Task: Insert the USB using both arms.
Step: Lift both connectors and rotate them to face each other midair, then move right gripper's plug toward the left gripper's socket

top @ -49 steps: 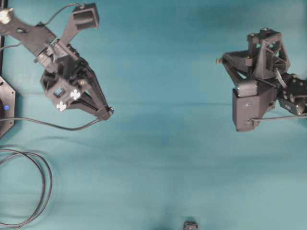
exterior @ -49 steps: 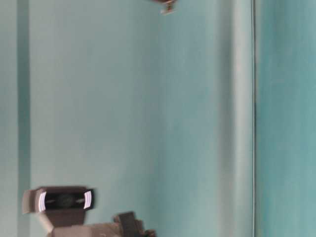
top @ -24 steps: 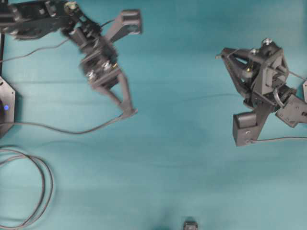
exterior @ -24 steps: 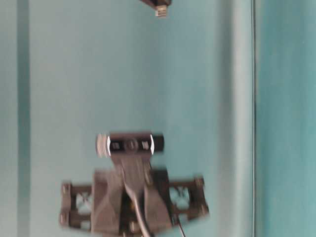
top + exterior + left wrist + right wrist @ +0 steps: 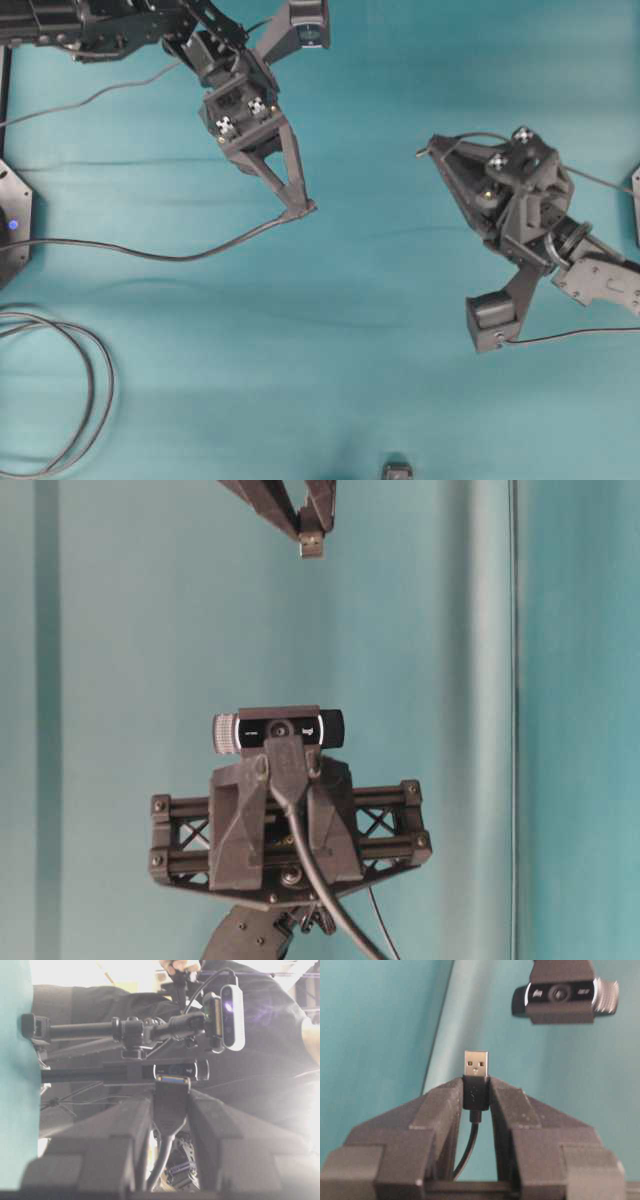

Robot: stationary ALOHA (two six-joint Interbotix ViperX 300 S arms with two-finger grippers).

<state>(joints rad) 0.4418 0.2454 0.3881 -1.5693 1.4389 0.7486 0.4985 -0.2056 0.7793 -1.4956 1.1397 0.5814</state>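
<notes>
The USB (image 5: 476, 1077) is a small dark plug with a short silvery metal tip showing two square holes, on a thin dark cable. It is clamped upright between the fingers of the right claw (image 5: 476, 1092), tip protruding above them. The left claw (image 5: 171, 1102) is clenched on the dark socket (image 5: 171, 1097) of a second cable (image 5: 150, 253) that trails over the teal tabletop (image 5: 350, 330). From overhead, the plug at the right claw's tip is too small to resolve. The looped cable (image 5: 70, 400) is cut off at the left edge.

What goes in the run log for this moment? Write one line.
stage: pre-insertion | left gripper: shut on socket | right gripper: shut on USB | ends: apart, not mated
</notes>
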